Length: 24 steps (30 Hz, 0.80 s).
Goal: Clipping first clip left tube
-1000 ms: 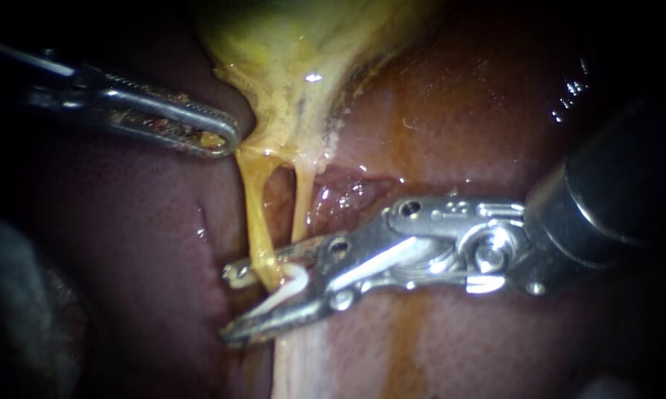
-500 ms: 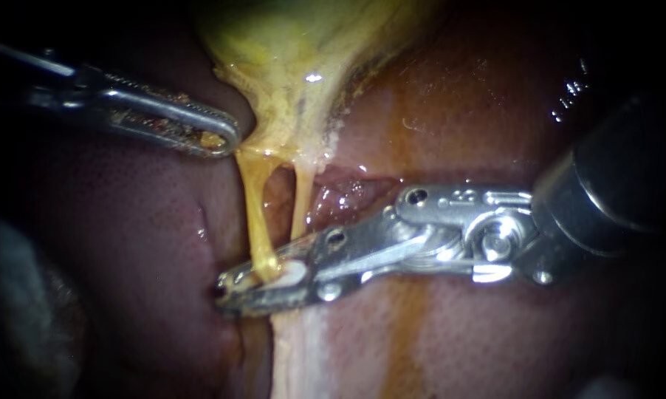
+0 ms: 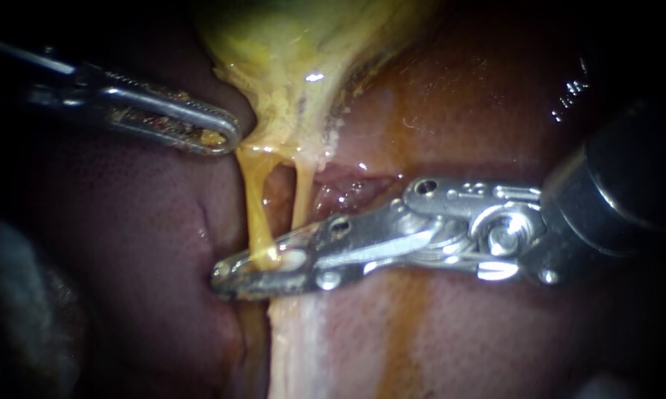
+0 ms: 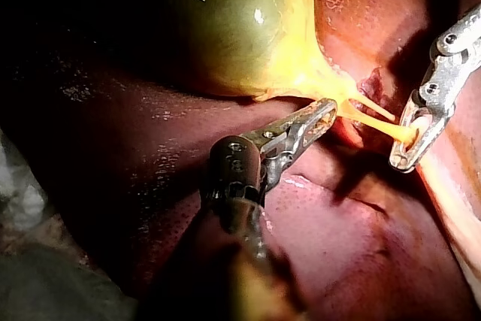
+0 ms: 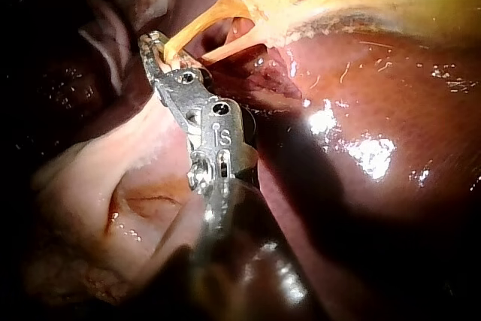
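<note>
Endoscope view: your right instrument (image 3: 263,264) came in from the right and lay across the field, its jaws pressed together on the left tube (image 3: 252,199) low on its run, well below where it left the gallbladder (image 3: 296,52). A white clip (image 3: 292,258) showed through the window of the upper jaw, just beside the yellow strand, so the squeeze looked to be the clip-closing step; whether the clip had fully latched could not be told. Your left instrument (image 3: 200,133) entered from the left with its jaws pinched on yellow tissue at the gallbladder's neck. Judged purpose: that pull kept both strands taut and lifted off the liver (image 3: 148,222), which opened the gap between them and gave you room to take one alone. The right tube (image 3: 301,196) ran down just beside the left one and passed behind the upper jaw; the right wrist view suggested it lay outside the bite, but this was not certain. Left wrist view agreed: the gripped strand stretched straight from the neck to the right instrument's tips, apart from the liver beneath. A pale band (image 3: 296,340) of tissue continued below the jaws. Risk noted: a harder pull at the neck could tear the thin strand while it was clamped.
</note>
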Each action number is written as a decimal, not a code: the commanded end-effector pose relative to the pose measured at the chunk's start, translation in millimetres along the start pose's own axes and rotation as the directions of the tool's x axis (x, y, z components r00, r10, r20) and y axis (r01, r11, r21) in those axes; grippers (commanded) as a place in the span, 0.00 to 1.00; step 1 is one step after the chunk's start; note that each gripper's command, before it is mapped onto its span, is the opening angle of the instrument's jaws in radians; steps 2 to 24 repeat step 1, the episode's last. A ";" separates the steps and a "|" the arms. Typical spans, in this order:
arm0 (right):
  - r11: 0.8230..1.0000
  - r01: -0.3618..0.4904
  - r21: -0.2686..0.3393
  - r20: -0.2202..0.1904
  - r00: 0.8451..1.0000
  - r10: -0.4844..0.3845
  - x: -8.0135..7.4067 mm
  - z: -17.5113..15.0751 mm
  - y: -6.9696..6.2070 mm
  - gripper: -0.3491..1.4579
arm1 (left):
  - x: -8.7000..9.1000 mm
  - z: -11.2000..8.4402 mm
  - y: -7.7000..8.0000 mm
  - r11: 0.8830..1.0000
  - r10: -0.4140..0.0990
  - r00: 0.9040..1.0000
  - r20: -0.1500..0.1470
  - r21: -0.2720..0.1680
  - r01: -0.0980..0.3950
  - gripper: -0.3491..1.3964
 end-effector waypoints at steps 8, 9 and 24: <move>1.000 -0.005 0.000 0.001 1.000 0.005 -0.2 0.1 0.0 0.00 | 0.0 0.0 0.0 1.000 0.000 1.000 0.000 0.001 0.000 0.00; 1.000 -0.005 0.000 0.001 1.000 0.005 -0.2 0.1 0.0 0.00 | 0.0 0.0 0.0 1.000 0.000 1.000 0.000 0.001 0.000 0.00; 1.000 -0.005 0.000 0.001 1.000 0.005 -0.2 0.1 0.0 0.00 | 0.0 0.0 0.0 1.000 0.000 1.000 0.000 0.001 0.000 0.00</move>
